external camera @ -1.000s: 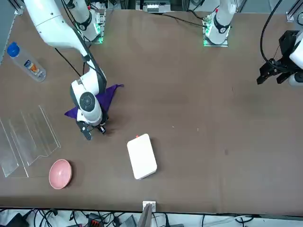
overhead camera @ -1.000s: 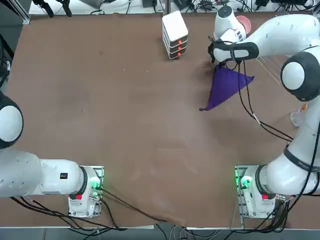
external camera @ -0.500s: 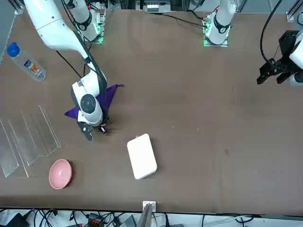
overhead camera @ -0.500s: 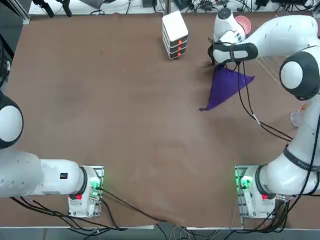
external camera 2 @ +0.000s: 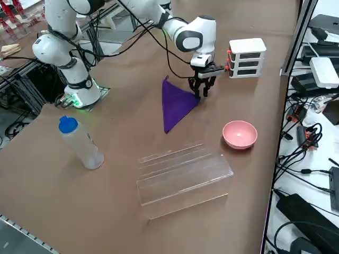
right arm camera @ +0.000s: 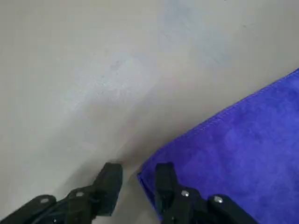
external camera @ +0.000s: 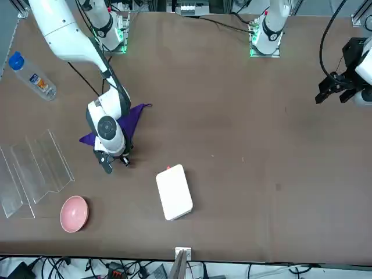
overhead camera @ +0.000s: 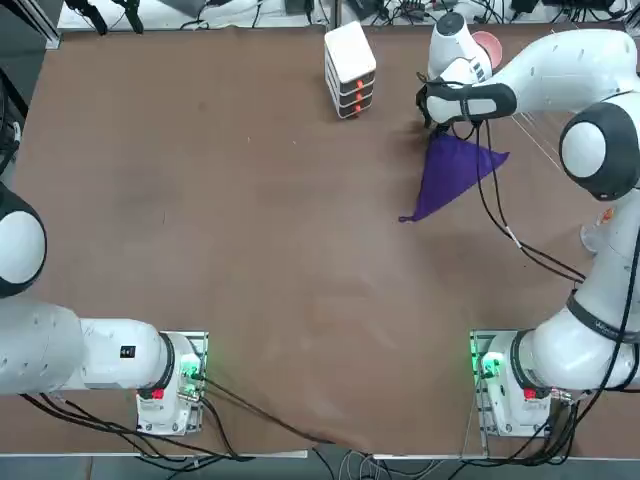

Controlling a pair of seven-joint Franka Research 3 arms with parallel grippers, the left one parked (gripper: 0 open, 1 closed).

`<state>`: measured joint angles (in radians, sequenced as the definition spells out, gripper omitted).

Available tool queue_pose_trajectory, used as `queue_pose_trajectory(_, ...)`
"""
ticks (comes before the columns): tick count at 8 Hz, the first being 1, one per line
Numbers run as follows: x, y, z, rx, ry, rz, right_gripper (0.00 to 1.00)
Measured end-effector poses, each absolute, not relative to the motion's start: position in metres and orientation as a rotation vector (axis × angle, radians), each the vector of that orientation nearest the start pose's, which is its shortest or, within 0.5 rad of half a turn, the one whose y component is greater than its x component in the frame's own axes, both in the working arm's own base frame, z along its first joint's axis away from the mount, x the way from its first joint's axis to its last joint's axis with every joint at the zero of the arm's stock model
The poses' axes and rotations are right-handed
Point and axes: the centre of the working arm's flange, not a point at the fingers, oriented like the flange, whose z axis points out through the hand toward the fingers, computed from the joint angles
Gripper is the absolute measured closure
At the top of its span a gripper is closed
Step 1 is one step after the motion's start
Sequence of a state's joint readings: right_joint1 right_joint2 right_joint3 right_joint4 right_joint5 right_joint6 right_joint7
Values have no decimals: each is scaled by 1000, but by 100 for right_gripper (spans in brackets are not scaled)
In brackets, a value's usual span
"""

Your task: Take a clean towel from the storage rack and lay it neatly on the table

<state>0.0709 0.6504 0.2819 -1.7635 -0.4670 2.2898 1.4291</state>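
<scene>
1. One towel [overhead camera: 452, 176] lies on the table [overhead camera: 250, 230], folded into a triangle. It is already out of the rack [external camera 2: 183, 177], which stands well apart from it.
2. The right gripper [right arm camera: 138, 179] is down at table level at the towel's corner nearest the white box [overhead camera: 350, 56].
3. The fingers [right arm camera: 164, 179] stand at a narrow gap. In the wrist view one finger sits on the cloth edge and the other on bare table just beside it. Only the cloth's corner tip shows between them, and nothing is held yet.
4. Judged step: pinch this corner in order to pull the fold open and spread the towel flat.
5. Risk, missed pinch: the corner tip lies just at the gap. If the jaws close here, they may meet on air or catch only a few threads, and the corner then slips free on the lift.
6. Risk, double layer: the towel is folded. Gripping both layers together drags the whole triangle without opening it.
7. Risk, dragging: a pull while the tips press the table bunches the cloth into wrinkles, so the result is not neat.
8. Risk, collision: the white box and the pink bowl [external camera 2: 240, 134] stand near the gripper. A wide sweep toward either one could knock it.
</scene>
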Motion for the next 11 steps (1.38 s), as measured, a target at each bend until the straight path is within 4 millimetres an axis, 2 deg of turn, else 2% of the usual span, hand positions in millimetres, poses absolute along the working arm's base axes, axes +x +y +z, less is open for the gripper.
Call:
queue_pose_trajectory(2,620,202,197,-3046,1289,-122,67)
queue_pose_trajectory(3,620,200,195,-3046,1294,-118,69)
queue_pose_trajectory(7,621,198,194,-3045,1299,-115,75)
queue_pose_trajectory(11,621,197,195,-3044,1300,-117,75)
